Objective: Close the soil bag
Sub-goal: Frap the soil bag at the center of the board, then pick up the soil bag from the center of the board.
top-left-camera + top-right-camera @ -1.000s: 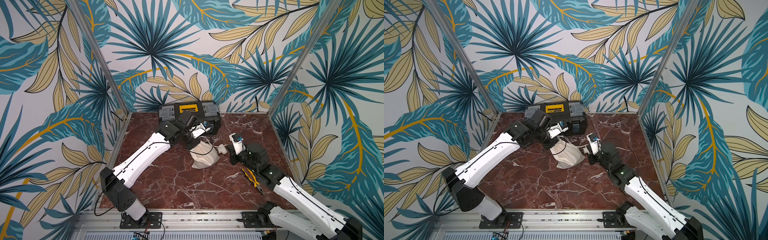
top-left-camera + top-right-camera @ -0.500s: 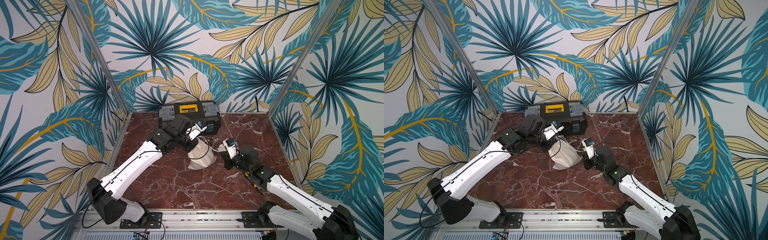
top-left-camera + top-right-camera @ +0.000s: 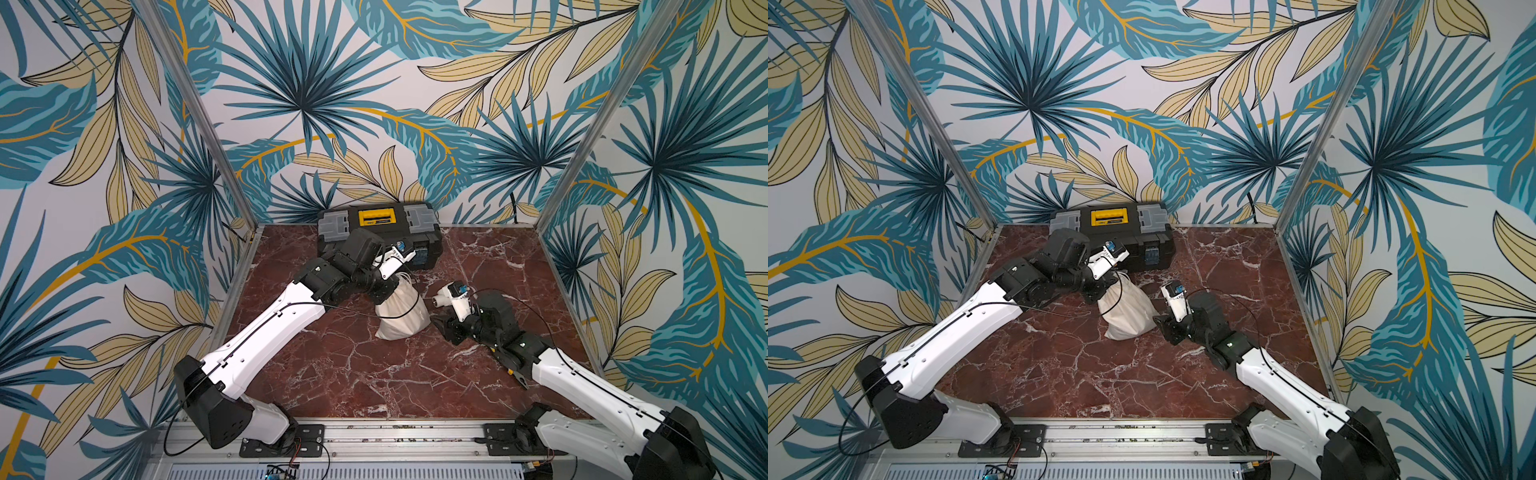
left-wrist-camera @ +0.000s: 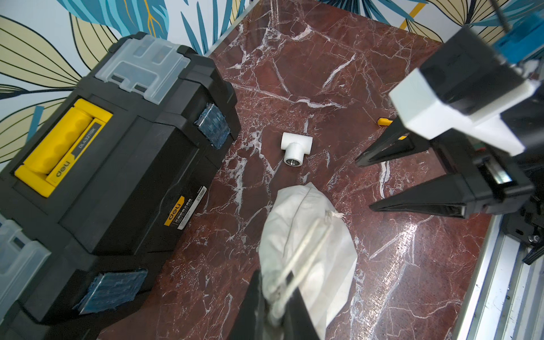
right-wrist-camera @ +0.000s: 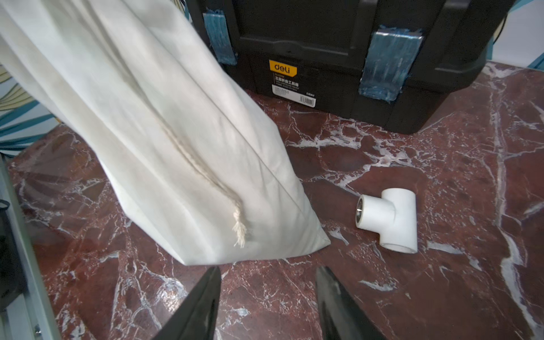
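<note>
The gathered mouth of the bag [image 4: 312,235] is pinched by the left gripper [image 4: 275,297]; the right gripper [image 5: 268,270] is held spread, empty. Closure is judged nearly complete.

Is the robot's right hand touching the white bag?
Apart. In the left wrist view the right hand has its open fingers pointing at the bag, and bare table shows between their tips and the cloth.

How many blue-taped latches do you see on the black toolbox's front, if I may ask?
2: one latch on the soil bag side, the other nearer the white pipe fitting; the toolbox front shows no more.
</note>
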Tool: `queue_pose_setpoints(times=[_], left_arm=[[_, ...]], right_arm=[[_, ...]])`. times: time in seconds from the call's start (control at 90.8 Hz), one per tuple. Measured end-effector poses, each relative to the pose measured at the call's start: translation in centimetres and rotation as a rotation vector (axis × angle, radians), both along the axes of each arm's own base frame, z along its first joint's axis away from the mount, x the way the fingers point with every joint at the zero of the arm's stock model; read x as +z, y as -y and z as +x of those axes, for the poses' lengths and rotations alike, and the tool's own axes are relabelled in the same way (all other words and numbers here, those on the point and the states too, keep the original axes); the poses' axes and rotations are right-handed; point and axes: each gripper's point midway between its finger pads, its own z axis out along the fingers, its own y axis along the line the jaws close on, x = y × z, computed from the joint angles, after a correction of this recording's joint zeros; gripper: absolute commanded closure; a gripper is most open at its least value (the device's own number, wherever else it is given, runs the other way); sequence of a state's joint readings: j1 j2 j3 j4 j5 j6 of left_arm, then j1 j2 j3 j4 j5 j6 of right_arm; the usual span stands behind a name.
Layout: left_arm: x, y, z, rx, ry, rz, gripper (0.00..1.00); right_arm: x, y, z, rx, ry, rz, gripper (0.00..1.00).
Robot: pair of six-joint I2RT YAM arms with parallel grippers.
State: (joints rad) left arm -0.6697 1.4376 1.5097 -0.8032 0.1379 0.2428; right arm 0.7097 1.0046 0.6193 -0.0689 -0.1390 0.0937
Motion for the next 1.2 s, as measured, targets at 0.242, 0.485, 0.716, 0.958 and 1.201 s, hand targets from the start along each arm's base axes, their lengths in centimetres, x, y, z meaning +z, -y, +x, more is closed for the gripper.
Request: queue_pose_setpoints(times=[0.242, 0.485, 0.716, 0.958, 1.201], left_arm=[[0.0, 0.1, -0.1, -0.009, -0.001, -0.002, 1.0], [0.0, 0.4, -0.5, -0.027, -0.011, -0.012, 1.0], [0.5, 0.7, -1.0, -0.053, -0.018, -0.02, 1.0], [0.6, 0.9, -1.6, -0.081, -0.04, -0.027, 1.0], [0.7, 1.2, -1.6, -0.093, -0.048, -0.032, 1.0]], right_arm=[[4.4, -0.1, -0.2, 0.024, 0.043, 0.004, 0.17], [13.4, -1.1, 0.0, 0.084, 0.175, 0.072, 0.01], [16.4, -2.8, -0.4, 0.19, 0.208, 0.088, 0.01], [13.6, -4.7, -0.1, 0.338, 0.204, 0.018, 0.01], [11.6, -3.7, 2.3, 0.423, 0.229, -0.006, 0.01]])
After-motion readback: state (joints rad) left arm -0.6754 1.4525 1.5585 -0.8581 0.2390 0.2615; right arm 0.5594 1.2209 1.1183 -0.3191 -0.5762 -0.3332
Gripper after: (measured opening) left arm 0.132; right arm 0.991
